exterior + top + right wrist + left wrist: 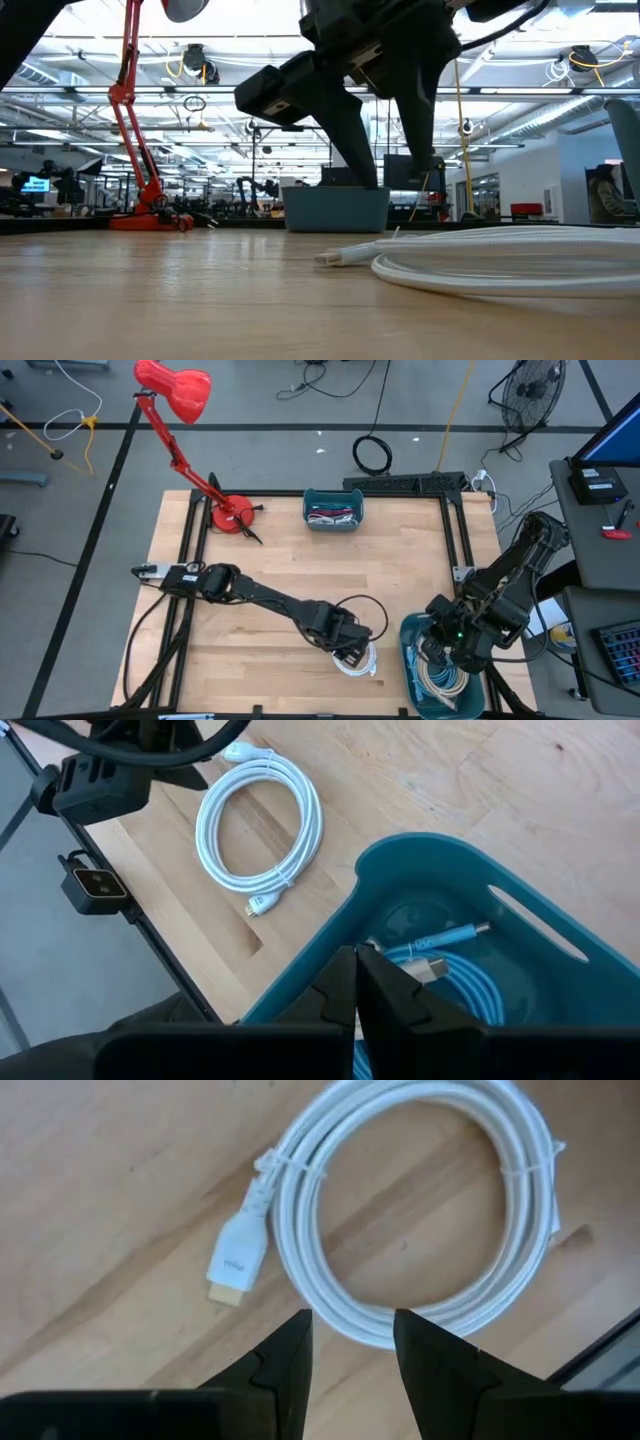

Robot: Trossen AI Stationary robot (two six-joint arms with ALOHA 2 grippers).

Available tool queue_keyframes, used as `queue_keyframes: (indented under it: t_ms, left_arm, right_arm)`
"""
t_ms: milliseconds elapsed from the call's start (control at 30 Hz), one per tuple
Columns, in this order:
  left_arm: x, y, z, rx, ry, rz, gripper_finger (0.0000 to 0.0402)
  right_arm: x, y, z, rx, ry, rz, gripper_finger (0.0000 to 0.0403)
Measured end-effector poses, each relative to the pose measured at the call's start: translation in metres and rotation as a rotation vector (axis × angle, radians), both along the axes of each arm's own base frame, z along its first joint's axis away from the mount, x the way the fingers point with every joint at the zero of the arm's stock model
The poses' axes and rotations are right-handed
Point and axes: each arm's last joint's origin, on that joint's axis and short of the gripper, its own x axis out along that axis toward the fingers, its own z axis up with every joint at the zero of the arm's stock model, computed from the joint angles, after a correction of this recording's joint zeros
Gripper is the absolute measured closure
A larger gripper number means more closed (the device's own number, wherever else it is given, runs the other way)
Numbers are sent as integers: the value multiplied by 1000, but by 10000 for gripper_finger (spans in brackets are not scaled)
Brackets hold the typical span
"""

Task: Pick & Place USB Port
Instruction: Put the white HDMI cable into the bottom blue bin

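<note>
White coiled cable [420, 1210] lies on the wooden table [110, 1180] just ahead of our left end effector [350, 1345], fingers apart and empty. We should straddle one side of the coil before closing. Our right end effector [357, 982], fingers together, hangs over the teal bin [450, 880].

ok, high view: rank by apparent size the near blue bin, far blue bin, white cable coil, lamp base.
1. Near blue bin, partly hidden by the right arm.
2. Far blue bin.
3. White cable coil and lamp base: look alike, and the left gripper covers part of the coil, so no ranking.
</note>
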Motion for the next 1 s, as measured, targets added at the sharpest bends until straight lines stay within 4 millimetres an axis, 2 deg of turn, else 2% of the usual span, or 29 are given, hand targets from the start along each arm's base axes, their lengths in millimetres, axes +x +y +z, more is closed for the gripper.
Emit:
queue_keyframes:
  t_ms: [167, 367, 567, 633, 867, 1000]
  left_arm:
    - [2, 3, -3, 15, 1, 12, 256]
    - [10, -4, -29, -40, 21, -12, 256]
    - [6, -4, -36, -6, 72, -37, 257]
    - [3, -2, -37, 29, 95, -29, 269]
    - [3, 5, -38, 58, 110, -84, 349]
    - [-5, 13, -39, 104, 195, -121, 372]
  right_arm:
    - [0, 0, 0, -5, 0, 9, 403]
    - [0, 0, 0, -5, 0, 10, 403]
    - [0, 0, 0, -4, 0, 9, 403]
    - [0, 0, 0, -4, 0, 9, 403]
    - [0, 0, 0, 1, 0, 1, 403]
    - [0, 0, 0, 4, 0, -6, 403]
